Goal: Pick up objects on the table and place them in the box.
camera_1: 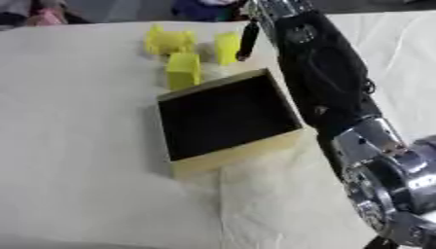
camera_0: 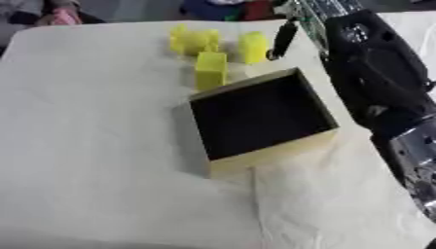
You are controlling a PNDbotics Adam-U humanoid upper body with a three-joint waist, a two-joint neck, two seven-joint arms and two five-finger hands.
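At the left we see the table [camera_0: 94, 146], covered with a pale, slightly creased cloth that fills most of both views. Toward its far edge stand three yellow objects. The leftmost yellow piece [camera_0: 192, 40], irregular in outline, lies farthest back. Just in front of it and slightly right, the yellow block [camera_0: 210, 70] stands upright, close to the far corner of the box. Right of these is a third yellow block [camera_0: 252, 47], also upright.

In the middle of the table we see the box [camera_0: 260, 115], open-topped, with yellow walls and a dark interior, set askew to the table edges. Nothing can be made out inside it.

At the right, the robot's right arm [camera_1: 328, 82], black with silver joints, reaches along the box's right side toward the far edge. Of its right hand [camera_0: 282, 40] we see only a dark finger pointing down, just beside the third yellow block; whether it touches the block, and whether the fingers are spread or curled, we cannot tell.
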